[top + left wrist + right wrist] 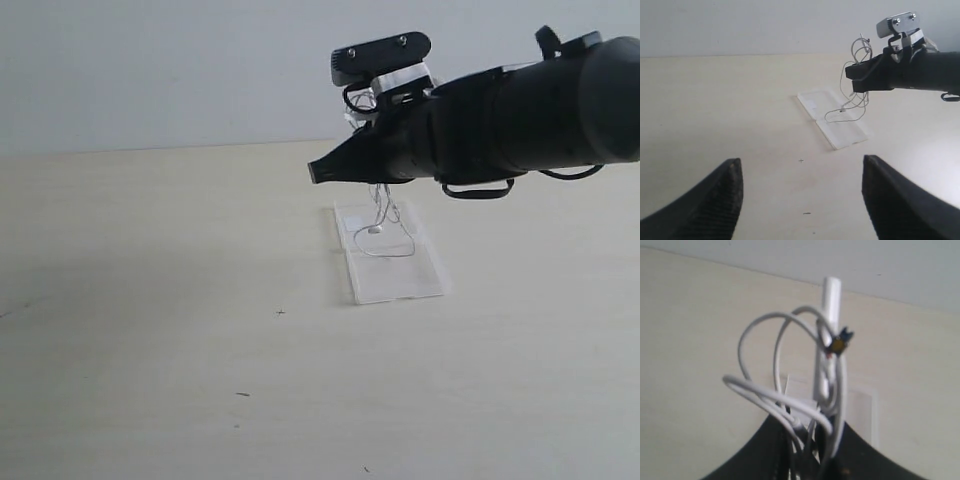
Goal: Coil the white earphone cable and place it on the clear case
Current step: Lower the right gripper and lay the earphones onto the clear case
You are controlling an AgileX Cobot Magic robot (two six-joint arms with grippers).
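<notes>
The clear case (390,262) lies flat and open on the pale table; it also shows as the case (832,118) in the left wrist view. My right gripper (318,172) hovers above it, shut on a bundle of the white earphone cable (790,400). Loops of the cable (856,75) hang down from the jaws, and one earbud (375,229) with a wire loop hangs above the case. The inline remote (829,315) sticks up past the jaws. My left gripper (801,172) is open and empty, well short of the case.
The beige table (150,300) carries only small dark specks (281,312). A plain grey wall (150,60) rises behind the table. The right arm's black body (520,110) spans the upper right of the exterior view.
</notes>
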